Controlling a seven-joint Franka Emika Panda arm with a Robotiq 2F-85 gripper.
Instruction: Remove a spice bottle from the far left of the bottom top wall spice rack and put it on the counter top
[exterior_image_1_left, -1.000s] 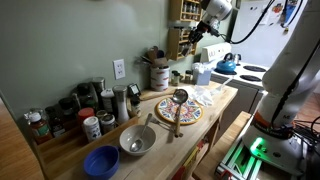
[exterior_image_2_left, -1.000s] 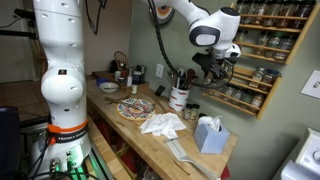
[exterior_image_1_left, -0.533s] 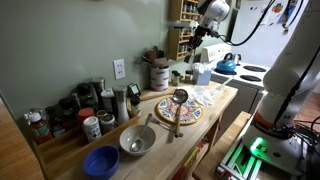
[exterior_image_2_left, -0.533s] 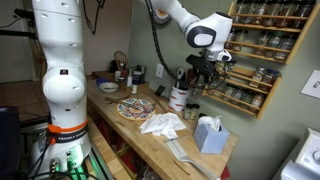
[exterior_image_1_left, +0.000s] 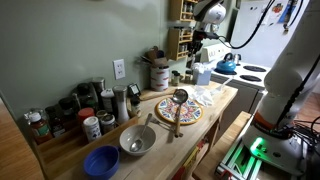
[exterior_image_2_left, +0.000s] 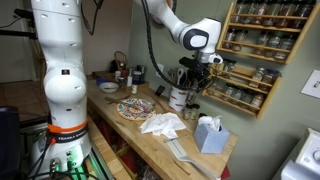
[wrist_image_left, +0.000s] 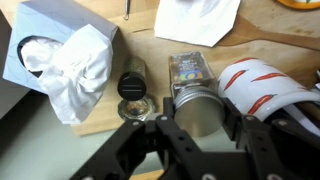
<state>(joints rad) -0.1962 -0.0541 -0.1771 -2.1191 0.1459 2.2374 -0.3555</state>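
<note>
My gripper (wrist_image_left: 199, 118) is shut on a spice bottle (wrist_image_left: 189, 72) with a silver cap and a printed label. In the wrist view it hangs above the light-wood counter top (wrist_image_left: 140, 45), beside a small dark jar (wrist_image_left: 132, 86) that stands there. In both exterior views the gripper (exterior_image_2_left: 195, 76) (exterior_image_1_left: 201, 50) is just off the honey-brown wall spice rack (exterior_image_2_left: 256, 55) (exterior_image_1_left: 182, 28), beside the utensil crock (exterior_image_2_left: 180, 98). The held bottle is too small to make out in the exterior views.
A tissue box (wrist_image_left: 58, 55) (exterior_image_2_left: 208, 133), a white cloth (exterior_image_2_left: 162, 123), a white, red-patterned crock (wrist_image_left: 266, 86) and a patterned plate (exterior_image_2_left: 135, 108) sit on the counter. A pale bowl (exterior_image_1_left: 137, 140), a blue bowl (exterior_image_1_left: 101, 161) and a tray of bottles (exterior_image_1_left: 70, 112) stand further along. A kettle (exterior_image_1_left: 227, 65) is on the stove.
The gripper has pulled away from the spice rack and come down toward the counter, beside the crock, still carrying the bottle.
</note>
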